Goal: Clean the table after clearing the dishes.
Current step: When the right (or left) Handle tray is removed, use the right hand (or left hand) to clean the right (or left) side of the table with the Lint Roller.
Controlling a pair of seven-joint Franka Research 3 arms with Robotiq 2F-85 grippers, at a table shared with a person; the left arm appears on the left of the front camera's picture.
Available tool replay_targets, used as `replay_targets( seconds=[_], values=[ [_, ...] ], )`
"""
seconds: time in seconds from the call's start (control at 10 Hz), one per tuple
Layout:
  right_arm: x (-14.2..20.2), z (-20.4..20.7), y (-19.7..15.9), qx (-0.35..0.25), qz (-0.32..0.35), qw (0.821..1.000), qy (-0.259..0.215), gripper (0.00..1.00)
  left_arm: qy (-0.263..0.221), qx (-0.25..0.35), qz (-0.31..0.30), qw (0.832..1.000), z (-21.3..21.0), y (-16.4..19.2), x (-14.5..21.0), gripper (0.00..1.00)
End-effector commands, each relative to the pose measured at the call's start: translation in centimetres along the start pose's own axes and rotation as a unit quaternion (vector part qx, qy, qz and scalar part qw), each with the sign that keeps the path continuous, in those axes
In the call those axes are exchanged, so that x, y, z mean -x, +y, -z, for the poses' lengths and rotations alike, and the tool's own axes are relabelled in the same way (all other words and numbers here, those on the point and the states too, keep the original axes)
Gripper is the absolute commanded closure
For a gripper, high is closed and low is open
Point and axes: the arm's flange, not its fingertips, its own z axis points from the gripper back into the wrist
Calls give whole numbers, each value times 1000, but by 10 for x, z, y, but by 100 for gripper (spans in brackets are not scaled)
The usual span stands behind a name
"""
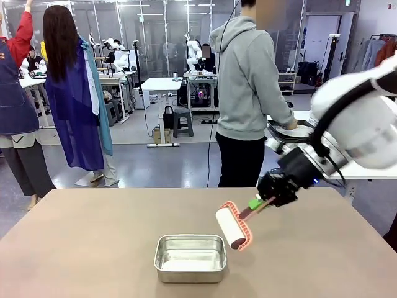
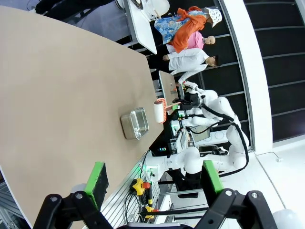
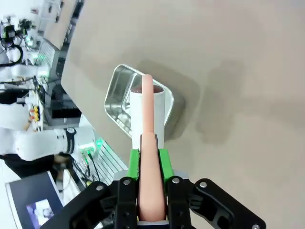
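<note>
With the left gripper's (image 2: 153, 177) jaws wide and empty, the worktop (image 1: 93, 236) carrying a steel pan (image 1: 190, 257) at 6 o'clock, and the roller (image 1: 232, 226) at the pan's 1 o'clock clamped by its handle in the right gripper's (image 1: 263, 200) jaws, cleaning looks the step in hand: next, lower the roller flat.

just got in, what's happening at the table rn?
The right gripper is shut on the handle of a roller, holding its head tilted beside the steel pan on the table. The left gripper hangs open above the table, holding nothing. A person in a grey hoodie stands at the far side, turned away.
</note>
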Motion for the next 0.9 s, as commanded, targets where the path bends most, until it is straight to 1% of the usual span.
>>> replay_targets(
  seconds=[0.0,0.1,0.2,0.6,0.7,0.8],
  values=[
    [-2,-1,-22,-29,3,999,-42,100,-1,6,0,1000,-1,-3,4,0],
    [-7,-3,-32,-49,-18,998,-42,100,-1,6,0,1000,-1,-3,4,0],
    [6,-5,-19,-14,13,1000,-23,100,-1,6,0,1000,-1,-3,4,0],
    [6,-5,-19,-14,13,1000,-23,100,-1,6,0,1000,-1,-3,4,0],
    [5,-1,-26,-23,3,999,-28,80,-1,6,0,1000,-1,-3,4,0],
    [1,5,-37,-60,15,998,-23,80,-1,6,0,1000,-1,-3,4,0]
  ],
)
